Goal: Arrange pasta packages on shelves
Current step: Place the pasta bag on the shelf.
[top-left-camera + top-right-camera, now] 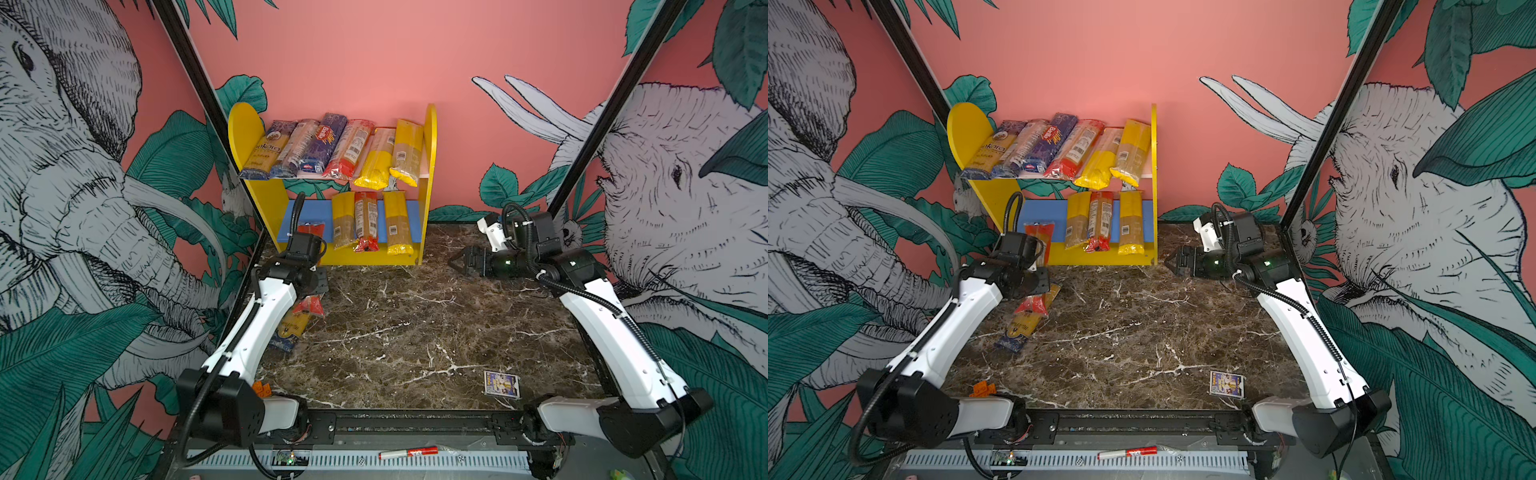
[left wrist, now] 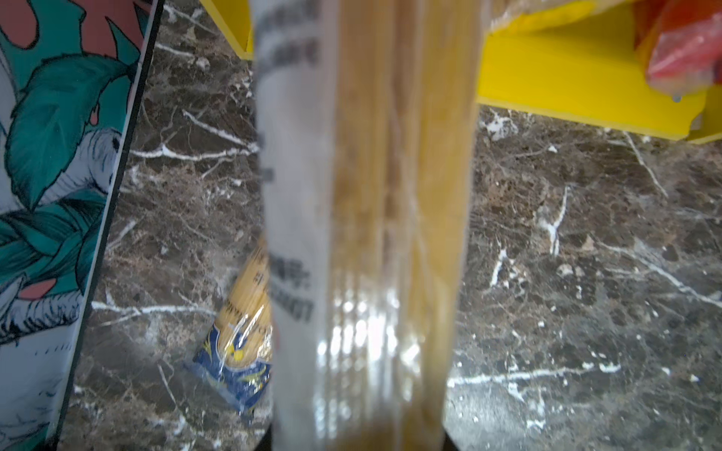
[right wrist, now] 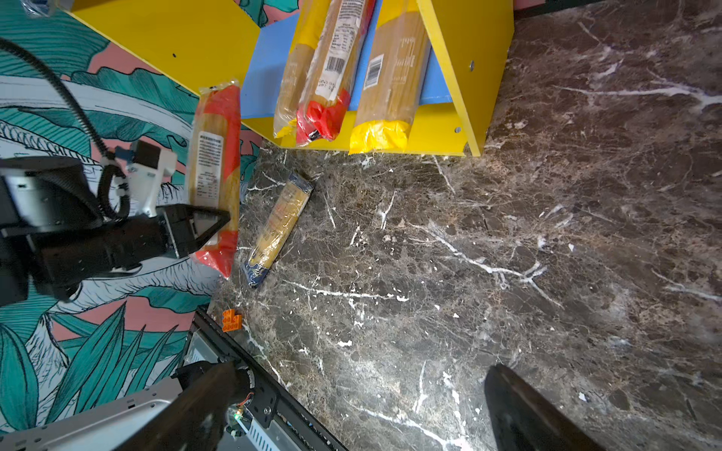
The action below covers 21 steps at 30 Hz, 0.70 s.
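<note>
Nearest me, a blue-ended spaghetti packet (image 1: 289, 328) lies flat on the marble table (image 1: 415, 332), not yet shelved. Above it my left gripper (image 3: 217, 229) is clenched on a red-ended spaghetti packet (image 3: 217, 156), held with its far end tilted up just in front of the shelves (image 1: 428, 166). My right gripper (image 1: 455, 262) hangs released beside the shelves' right panel. I judge the bare left stretch of the blue lower board (image 1: 322, 212) the target. I should level the packet and slide it in parallel to the three packets (image 1: 365, 220) there, without nudging them.
</note>
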Each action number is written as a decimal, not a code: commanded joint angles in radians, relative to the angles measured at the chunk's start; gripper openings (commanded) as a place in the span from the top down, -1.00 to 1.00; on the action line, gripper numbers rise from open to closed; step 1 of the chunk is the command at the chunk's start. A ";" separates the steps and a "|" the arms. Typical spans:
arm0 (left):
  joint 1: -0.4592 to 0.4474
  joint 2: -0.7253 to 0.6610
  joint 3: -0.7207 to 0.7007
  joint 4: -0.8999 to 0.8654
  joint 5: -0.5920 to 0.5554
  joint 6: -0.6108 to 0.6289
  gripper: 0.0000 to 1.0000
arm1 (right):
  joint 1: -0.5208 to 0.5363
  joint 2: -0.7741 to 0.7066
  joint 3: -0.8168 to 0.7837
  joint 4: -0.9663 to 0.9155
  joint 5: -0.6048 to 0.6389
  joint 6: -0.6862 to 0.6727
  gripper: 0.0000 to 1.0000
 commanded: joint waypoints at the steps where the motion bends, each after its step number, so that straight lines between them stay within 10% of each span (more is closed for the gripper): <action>1: 0.043 0.053 0.135 0.172 0.008 0.079 1.00 | -0.005 0.015 0.028 0.002 0.018 -0.011 -0.98; 21: 0.153 0.660 0.793 0.161 0.132 0.179 1.00 | -0.023 0.172 0.188 -0.015 0.117 0.028 -0.98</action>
